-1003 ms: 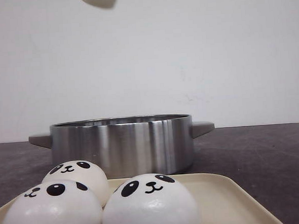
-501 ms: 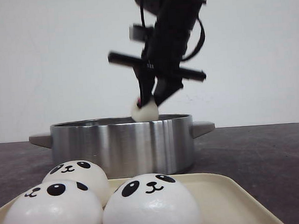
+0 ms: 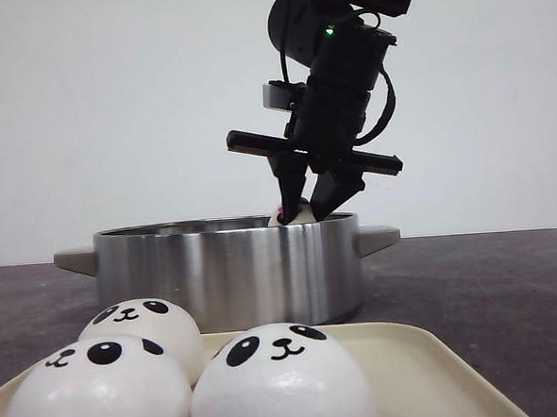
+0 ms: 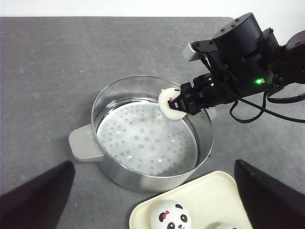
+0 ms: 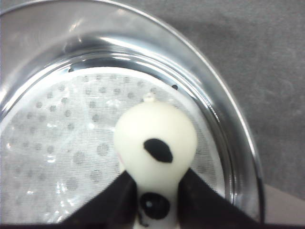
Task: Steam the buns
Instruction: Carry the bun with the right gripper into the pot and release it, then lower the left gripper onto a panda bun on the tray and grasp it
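My right gripper is shut on a white panda bun, squeezed between its black fingers, and holds it just above the steel steamer pot, near the pot's right rim. The bun hangs over the perforated liner in the left wrist view. Three panda buns sit on the cream tray in front of the pot. My left gripper is open and empty, high above the pot and tray.
The pot has grey side handles. It stands on a dark grey tabletop before a white wall. The right arm's black body reaches in over the pot's far right side.
The right gripper came down from the top of the view with the bun, then shifted a little right and lower, to the pot's rim. Buns on the tray stayed still.
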Controlling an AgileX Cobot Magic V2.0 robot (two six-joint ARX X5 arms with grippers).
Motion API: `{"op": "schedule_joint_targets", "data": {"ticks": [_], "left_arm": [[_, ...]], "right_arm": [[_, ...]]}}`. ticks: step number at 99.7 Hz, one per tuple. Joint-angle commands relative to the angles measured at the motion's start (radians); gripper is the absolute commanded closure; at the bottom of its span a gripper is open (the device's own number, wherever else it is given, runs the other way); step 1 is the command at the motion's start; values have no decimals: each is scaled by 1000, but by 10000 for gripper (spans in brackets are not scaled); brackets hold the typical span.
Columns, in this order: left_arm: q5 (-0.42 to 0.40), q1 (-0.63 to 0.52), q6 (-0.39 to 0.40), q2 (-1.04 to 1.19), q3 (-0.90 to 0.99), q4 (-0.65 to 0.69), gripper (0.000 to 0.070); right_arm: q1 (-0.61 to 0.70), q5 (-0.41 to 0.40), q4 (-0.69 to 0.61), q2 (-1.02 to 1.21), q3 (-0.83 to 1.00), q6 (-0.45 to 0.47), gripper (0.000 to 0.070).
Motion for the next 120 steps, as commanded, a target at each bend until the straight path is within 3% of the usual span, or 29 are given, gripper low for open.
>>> {"op": "schedule_joint_targets", "data": {"ticks": [1,21,33,38,76,82,88,98,120], "left_arm": [[-5,-5,10,6,6,6,0],[-5,-5,10,6,6,5,0],[-5,-5,10,6,6,1,0],[-5,-5,10,6,6,-2,0],[-3,-7,1,6,6,-14,0],[-3,-13,-20,10,0,-22,0],[0,-19,-63,13,-12,-26,0],[12,-39,-118,20,-53,-21,0],[12,-130,-241,77,-200,-24,0]], "right_arm": [[8,3,5,22,23,10,484],[10,4,3,22,23,10,469],[10,4,2,22,23,11,308],[10,5,2,22,23,11,272],[8,-3,23,-19,23,10,273],[8,-3,23,-63,23,4,309],[10,-3,23,-121,23,-14,403],[30,-3,22,-247,23,-74,700],[120,6,13,-573,23,-168,697]]}}
